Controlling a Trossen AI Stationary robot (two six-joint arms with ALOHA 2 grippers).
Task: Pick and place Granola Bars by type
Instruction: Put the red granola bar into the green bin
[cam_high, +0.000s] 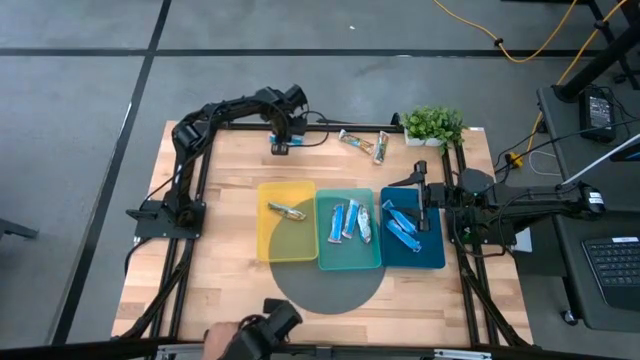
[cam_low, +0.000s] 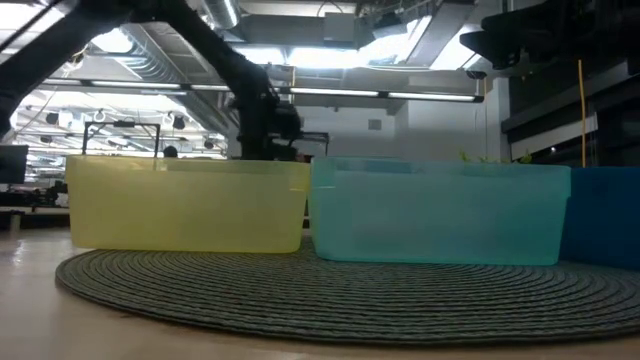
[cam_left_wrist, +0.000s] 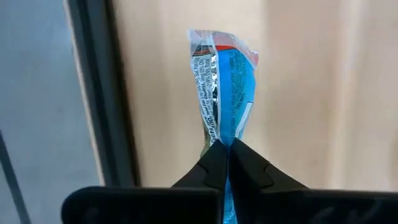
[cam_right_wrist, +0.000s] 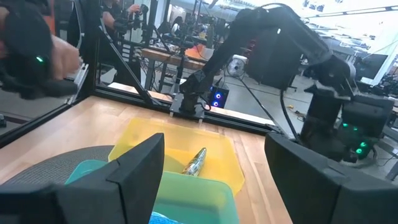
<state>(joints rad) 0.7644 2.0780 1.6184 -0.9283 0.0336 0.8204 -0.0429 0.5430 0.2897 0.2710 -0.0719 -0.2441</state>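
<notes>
Granola Bars: lying sorted in three trays at the middle of the tabletop, with three more near the far edge.
Yellow tray: holding one silvery tan-brown bar; the same bar is showing in the right wrist view.
Teal tray: sitting between the other two and holding three blue-and-white bars, lying roughly side by side.
Dark blue tray: holding bright blue bars; the exact count is hard to tell under the right arm.
Loose bars: two bars are lying on the bare wood near the far edge, close to each other, just beside the potted plant.
Left hand: reaching to the far edge of the tabletop, left of the loose pair; its fingers are pinching fully together on the middle of a blue bar, which is sticking out straight past the fingertips next to the dark frame rail.
Right hand: hovering over the dark blue tray, jaws spread wide apart, gripping nothing; both fingers are framing the yellow tray in its wrist view.
Round mat: grey, lying under the near parts of the trays.
Low view: showing the yellow tray wall and teal tray wall standing side by side on the woven mat.
Person: a blurred hand is showing beyond the tabletop in the right wrist view.
</notes>
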